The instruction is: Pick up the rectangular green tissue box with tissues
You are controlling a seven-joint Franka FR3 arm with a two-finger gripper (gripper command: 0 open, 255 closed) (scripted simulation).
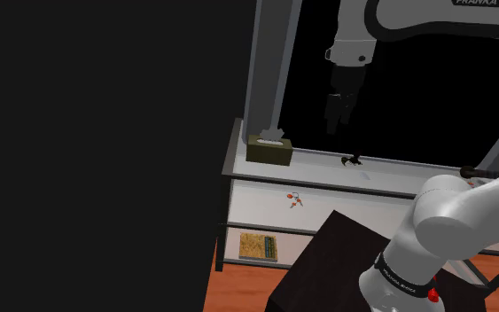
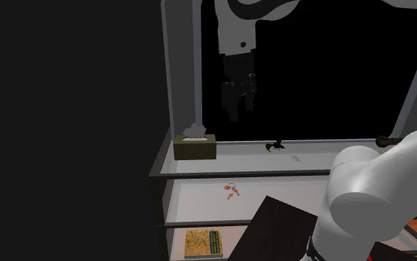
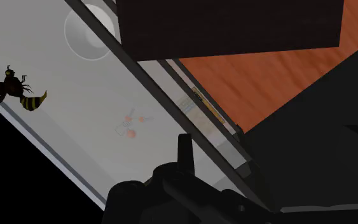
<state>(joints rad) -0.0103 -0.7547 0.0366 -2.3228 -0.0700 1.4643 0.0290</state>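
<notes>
— Tissue box (image 1: 269, 151), olive green with a pale tissue (image 1: 271, 135) poking out of its top, sits at the far left end of the top shelf (image 1: 389, 172) in the shoulder view, right where the black area (image 1: 97, 151) begins.
— And the gripper (image 1: 340, 117)?
— Up in the air, to the right of the box and well apart from it. Nothing hangs from it. How the jaws stand I cannot tell; it's black on black.
— So how would you go about it?
— Move left until it hangs over the box. Then come straight down with the jaws spread wider than the narrow side, and close across that side, low on the walls and clear of the tissue. A grey post (image 1: 269, 62) rises just behind the box, so I'd keep the approach to the front. The box looks light: too hard a squeeze may buckle it, and a nudge may skid it off the end.
— Anything else about?
— Further right on that shelf there's a small striped insect figure (image 1: 352, 160), then a dark handle (image 1: 474, 171) near the right edge. The shelf below has a little red trinket (image 1: 295, 200), keys perhaps. Lower down are a yellowish book (image 1: 259, 245), a reddish wood floor (image 1: 238, 297) and the dark stand (image 1: 327, 266).
</notes>
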